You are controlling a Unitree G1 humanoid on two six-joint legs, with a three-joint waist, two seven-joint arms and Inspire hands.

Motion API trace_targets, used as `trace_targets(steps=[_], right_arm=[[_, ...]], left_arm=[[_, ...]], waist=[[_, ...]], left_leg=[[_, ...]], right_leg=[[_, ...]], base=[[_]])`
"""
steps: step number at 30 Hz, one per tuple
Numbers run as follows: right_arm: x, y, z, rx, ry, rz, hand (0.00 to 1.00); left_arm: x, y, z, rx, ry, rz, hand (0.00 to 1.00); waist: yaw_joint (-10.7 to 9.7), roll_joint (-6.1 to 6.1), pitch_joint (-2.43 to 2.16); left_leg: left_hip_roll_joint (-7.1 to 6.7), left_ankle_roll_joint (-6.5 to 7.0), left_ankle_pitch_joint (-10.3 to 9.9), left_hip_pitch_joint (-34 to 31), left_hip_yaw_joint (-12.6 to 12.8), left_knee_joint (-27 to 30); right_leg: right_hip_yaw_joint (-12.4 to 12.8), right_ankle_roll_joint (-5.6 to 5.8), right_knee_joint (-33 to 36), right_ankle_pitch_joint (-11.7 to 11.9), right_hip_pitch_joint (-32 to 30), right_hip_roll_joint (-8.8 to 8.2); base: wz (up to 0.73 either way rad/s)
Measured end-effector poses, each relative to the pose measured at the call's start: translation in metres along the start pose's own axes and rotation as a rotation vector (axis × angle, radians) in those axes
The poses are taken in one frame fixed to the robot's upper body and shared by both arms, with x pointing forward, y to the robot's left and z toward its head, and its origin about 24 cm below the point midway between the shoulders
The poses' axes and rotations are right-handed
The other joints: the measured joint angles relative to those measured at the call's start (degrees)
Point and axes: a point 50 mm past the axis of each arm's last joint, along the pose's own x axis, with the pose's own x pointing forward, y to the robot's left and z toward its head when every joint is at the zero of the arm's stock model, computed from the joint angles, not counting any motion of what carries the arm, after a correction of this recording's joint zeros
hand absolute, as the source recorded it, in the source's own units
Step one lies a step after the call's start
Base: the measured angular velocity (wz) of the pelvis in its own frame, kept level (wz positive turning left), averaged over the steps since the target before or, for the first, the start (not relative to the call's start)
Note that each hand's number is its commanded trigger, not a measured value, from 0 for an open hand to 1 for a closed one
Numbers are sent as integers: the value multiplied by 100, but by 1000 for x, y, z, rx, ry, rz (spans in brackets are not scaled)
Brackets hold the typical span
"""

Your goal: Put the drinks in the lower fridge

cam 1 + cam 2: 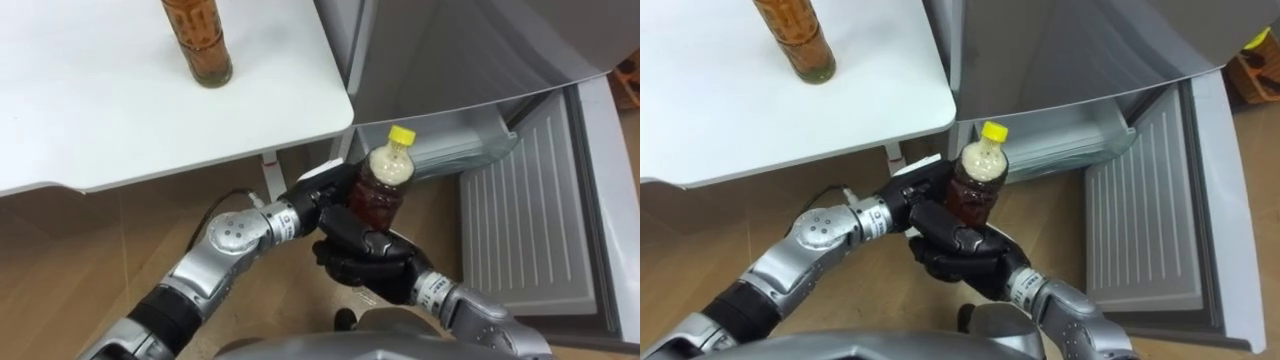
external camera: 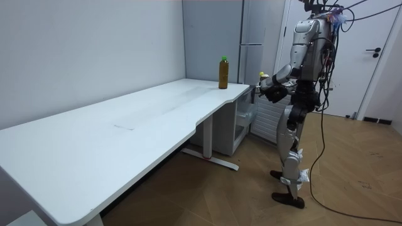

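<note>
A small bottle point(image 1: 382, 185) of brown drink with a yellow cap is held upright in front of me, just off the white table's corner. My left hand point(image 1: 315, 205) is open at its left side. My right hand point(image 1: 365, 255) wraps round its lower part from below. A taller amber bottle point(image 1: 200, 40) stands on the white table point(image 1: 100, 110) near its far edge; in the room view this tall bottle point(image 2: 223, 72) has a green cap. The lower fridge point(image 1: 450, 150) stands open right behind the held bottle, showing a clear drawer.
The lower fridge's door point(image 1: 530, 210) is swung open to my right, its ribbed inner side facing me. The table's rounded corner point(image 1: 340, 105) is close to the left hand. In the room view I stand upright to the right of the table's end and the grey fridge point(image 2: 251, 56).
</note>
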Motion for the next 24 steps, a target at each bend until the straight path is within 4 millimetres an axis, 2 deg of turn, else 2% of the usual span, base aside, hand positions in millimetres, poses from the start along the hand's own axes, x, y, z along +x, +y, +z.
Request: trace_targets(steps=[7, 14, 20, 24], right_arm=[[-3, -4, -7, 9, 38, -21, 100], [-4, -8, -25, 78, 121, -70, 100], [-5, -11, -29, 98, 144, -116, 100], [-4, -13, -30, 83, 168, -144, 100]], left_arm=[[0, -1, -3, 84, 30, 7, 0], [1, -4, -25, 65, 110, 42, 0], [2, 0, -31, 118, 152, 103, 0], [1, 0, -42, 72, 187, 135, 0]], waist=[[5, 14, -1], [34, 12, -2], [173, 20, -5], [234, 22, -6]], left_leg=[[-10, 0, 1, 8, 5, 7], [-11, 0, 1, 46, 8, -23], [-8, -1, 1, 38, 10, -24], [-12, -1, 2, 75, 2, -24]], right_leg=[[-8, 4, -6, -3, -4, 7], [0, 4, -19, -3, 23, 16], [-1, 4, -26, -3, 25, 19], [-20, 4, -28, -3, 64, 11]], base=[[0], [0], [0], [1]])
